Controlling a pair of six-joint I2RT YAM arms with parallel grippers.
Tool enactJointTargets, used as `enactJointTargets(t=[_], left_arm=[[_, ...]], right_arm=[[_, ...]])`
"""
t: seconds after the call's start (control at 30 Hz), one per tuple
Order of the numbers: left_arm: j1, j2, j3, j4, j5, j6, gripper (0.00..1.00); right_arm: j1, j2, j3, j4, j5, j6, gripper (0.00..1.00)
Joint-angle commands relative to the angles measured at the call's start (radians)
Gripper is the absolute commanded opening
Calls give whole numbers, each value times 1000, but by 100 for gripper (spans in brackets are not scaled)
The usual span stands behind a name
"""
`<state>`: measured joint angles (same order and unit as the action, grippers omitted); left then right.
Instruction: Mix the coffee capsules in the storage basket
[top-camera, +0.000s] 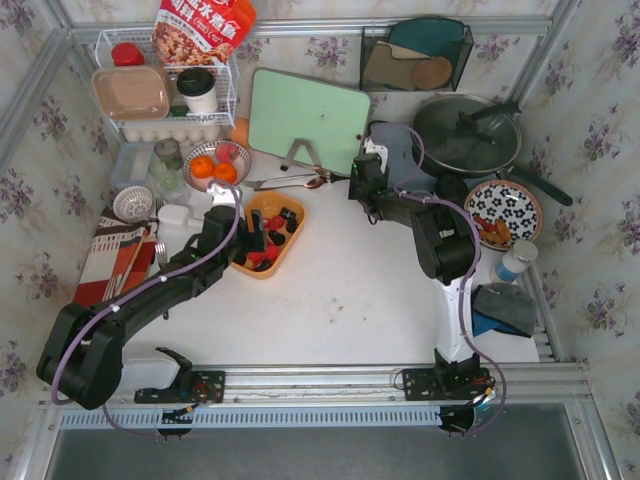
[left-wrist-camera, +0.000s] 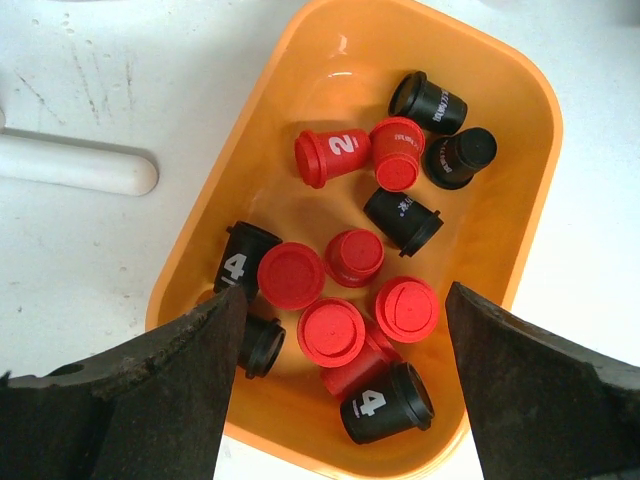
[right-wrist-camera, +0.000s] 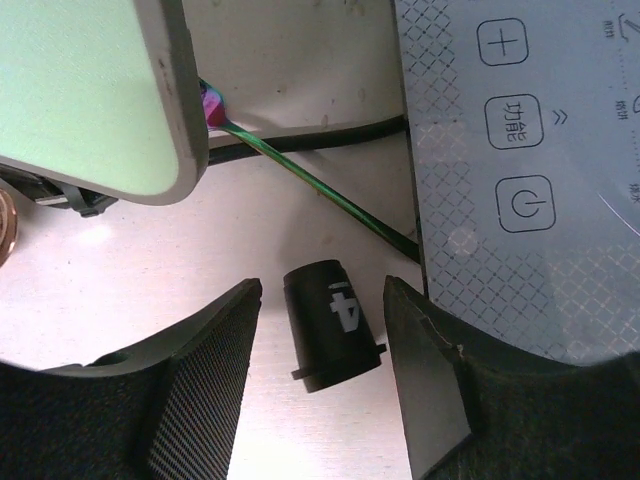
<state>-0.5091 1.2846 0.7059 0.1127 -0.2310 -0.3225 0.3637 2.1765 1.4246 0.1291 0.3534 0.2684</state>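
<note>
black capsule (right-wrist-camera: 335, 325) between right jaws, apparently loose.

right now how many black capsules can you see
7 black capsules: six in the storage basket (two at the far end, one mid-basket, two by a long wall, one at the near edge), one outside between the right jaws. More may hide underneath.

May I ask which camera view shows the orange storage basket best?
The left wrist view: the storage basket fills it, capsules countable. The top external view shows it small, partly under the left gripper. The right wrist view misses it.
</note>
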Motion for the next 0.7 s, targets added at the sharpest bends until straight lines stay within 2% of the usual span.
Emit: enactJointTargets(t=[0.0, 0.1, 0.2, 0.37, 0.47, 0.67], left_arm=[[1, 13, 1, 41, 20, 1, 83], [1, 14, 2, 40, 22, 0, 83], [1, 13, 3, 40, 20, 3, 83], [0, 16, 6, 38, 22, 3, 83], [1, 11, 5, 41, 25, 7, 83], [1, -4, -19, 100, 78, 46, 82]], right_arm=[[-4, 24, 23, -83, 65, -40, 60], [-5, 53, 66, -126, 33, -59, 59], [-5, 78, 107, -174, 2, -79, 51], [-4, 90, 131, -192, -14, -92, 48], [-4, 75, 126, -193, -30, -95, 39], [0, -25, 59, -145, -96, -101, 29]])
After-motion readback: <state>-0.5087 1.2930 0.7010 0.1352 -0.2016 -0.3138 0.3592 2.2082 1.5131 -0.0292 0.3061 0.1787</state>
